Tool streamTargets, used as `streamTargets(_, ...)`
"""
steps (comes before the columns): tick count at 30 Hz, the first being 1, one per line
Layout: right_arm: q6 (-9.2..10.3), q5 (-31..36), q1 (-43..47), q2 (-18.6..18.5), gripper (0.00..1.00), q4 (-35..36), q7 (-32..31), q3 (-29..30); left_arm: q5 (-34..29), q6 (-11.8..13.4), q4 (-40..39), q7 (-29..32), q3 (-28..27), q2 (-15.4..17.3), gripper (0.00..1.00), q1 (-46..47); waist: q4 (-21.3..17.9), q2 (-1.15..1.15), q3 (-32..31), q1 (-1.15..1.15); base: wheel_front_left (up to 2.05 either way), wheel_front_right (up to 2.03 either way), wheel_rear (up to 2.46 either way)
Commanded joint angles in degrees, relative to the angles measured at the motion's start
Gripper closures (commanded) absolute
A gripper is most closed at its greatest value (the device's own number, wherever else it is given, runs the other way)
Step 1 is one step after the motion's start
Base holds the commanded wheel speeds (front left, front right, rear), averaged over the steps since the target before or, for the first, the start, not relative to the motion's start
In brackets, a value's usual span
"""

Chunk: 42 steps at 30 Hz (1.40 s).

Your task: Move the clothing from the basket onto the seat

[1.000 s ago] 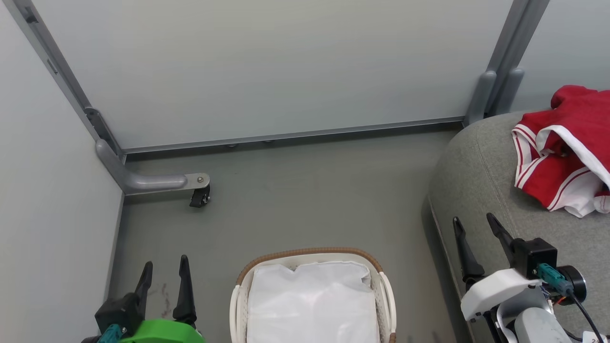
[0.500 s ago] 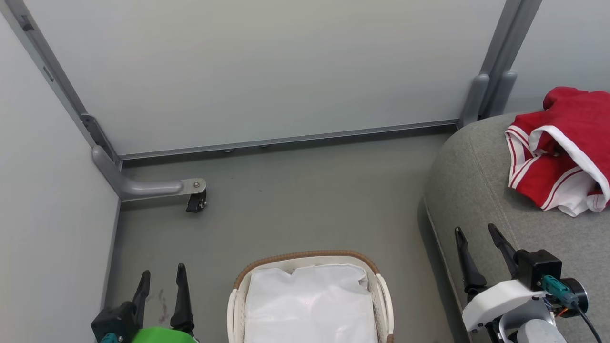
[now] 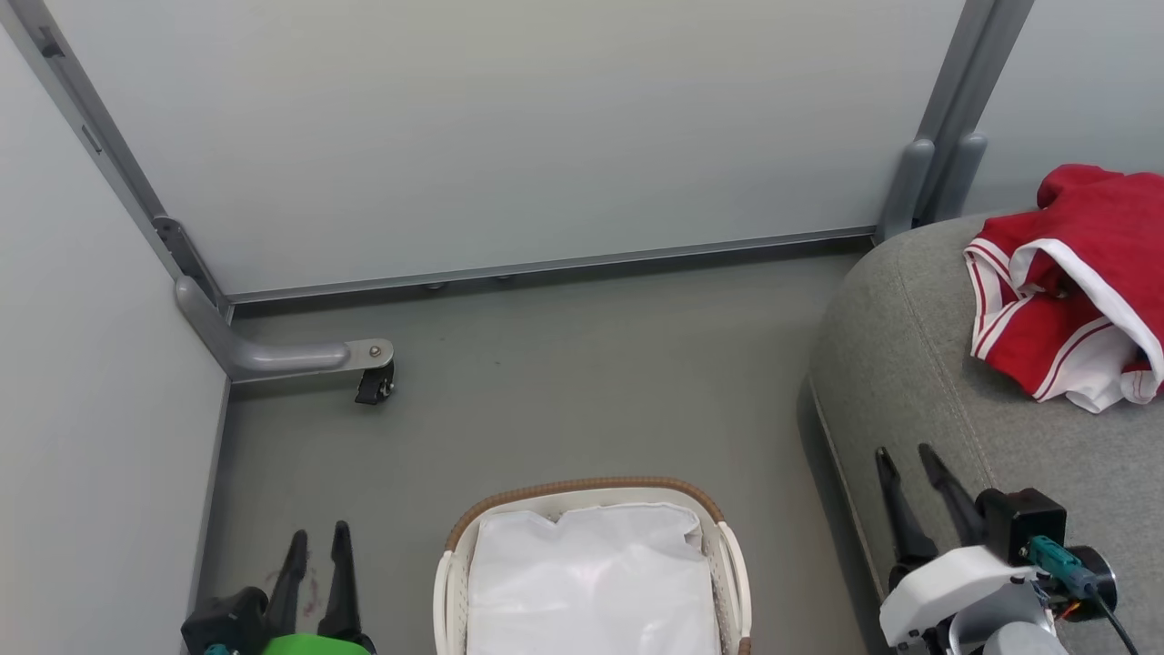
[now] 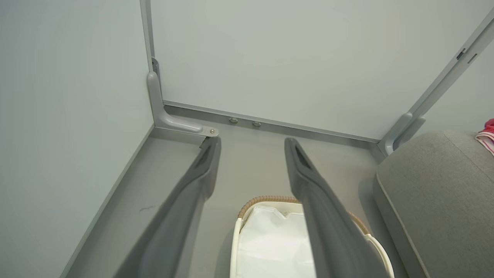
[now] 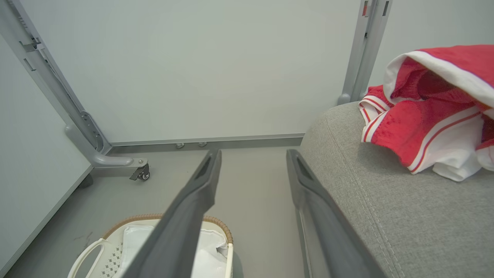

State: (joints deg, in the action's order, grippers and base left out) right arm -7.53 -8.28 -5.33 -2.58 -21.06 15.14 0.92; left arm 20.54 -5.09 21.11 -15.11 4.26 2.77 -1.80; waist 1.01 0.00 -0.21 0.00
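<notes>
While clothing [image 3: 1064, 273] lies on seat [image 3: 909, 364], left gripper [image 3: 320, 532] and right gripper [image 3: 902, 451] flank basket [image 3: 582, 484], aimed forward, part-open, empty.

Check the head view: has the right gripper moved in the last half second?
Yes. Against the grey sofa seat, which has not shifted, the right gripper has dropped slightly toward the view's bottom edge, its fingers closer together.

The left gripper [image 3: 320, 532] and right gripper [image 3: 902, 450] fingers have drawn closer.
</notes>
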Motion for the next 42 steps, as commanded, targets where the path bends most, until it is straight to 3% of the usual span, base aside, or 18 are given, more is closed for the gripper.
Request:
streamTargets(1,0.0,-0.2,0.1,0.1,1.0,-0.4,-0.1,0.1,0.2,0.0,0.4,0.1,-0.1,0.0,1.0,0.0,0.0,0.0,0.0,0.0,0.0,0.0,0.0)
streamTargets(20,0.01,-20.7,0.0,0.0,1.0,1.1,-5.4,1.5,17.7,-0.6,-1.1,5.4,-2.7,0.0,1.0,2.2,-0.2,0.0,0.1,0.0,0.0,0.0,0.0)
streamTargets(42,0.03,-39.3,-0.4,-0.1,1.0,3.0,-10.2,2.7,33.6,-1.2,-2.9,10.1,-5.2,0.0,1.0,4.1,-0.3,0.0,0.1,0.0,0.0,0.0,0.0)
